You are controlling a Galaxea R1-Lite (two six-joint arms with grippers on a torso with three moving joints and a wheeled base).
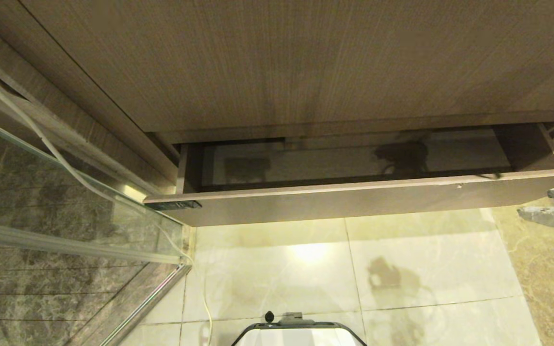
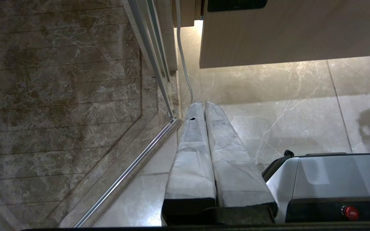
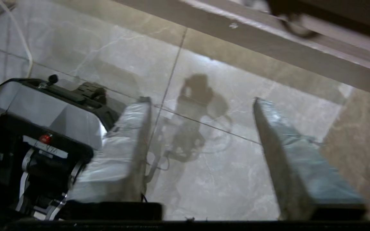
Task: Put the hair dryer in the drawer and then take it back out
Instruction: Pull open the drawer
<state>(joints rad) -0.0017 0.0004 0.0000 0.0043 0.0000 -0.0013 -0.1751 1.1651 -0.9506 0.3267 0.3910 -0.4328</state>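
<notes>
Nearest, the right gripper (image 3: pixel 201 150) hangs over the pale marble floor tiles (image 1: pixel 416 259), fingers wide apart and empty. Beyond, the wide light-brown wood-grain drawer (image 1: pixel 354 202) stands pulled out, giving access. Whether the dark blur inside is the hair dryer or only a shadow cannot be told, and no axis can be made out in it.

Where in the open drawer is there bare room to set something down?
The drawer looks bare in its left half, from left wall to middle. Right of the middle, the dark looped shape may be an object or only a shadow, so whether there is room there cannot be told.
</notes>
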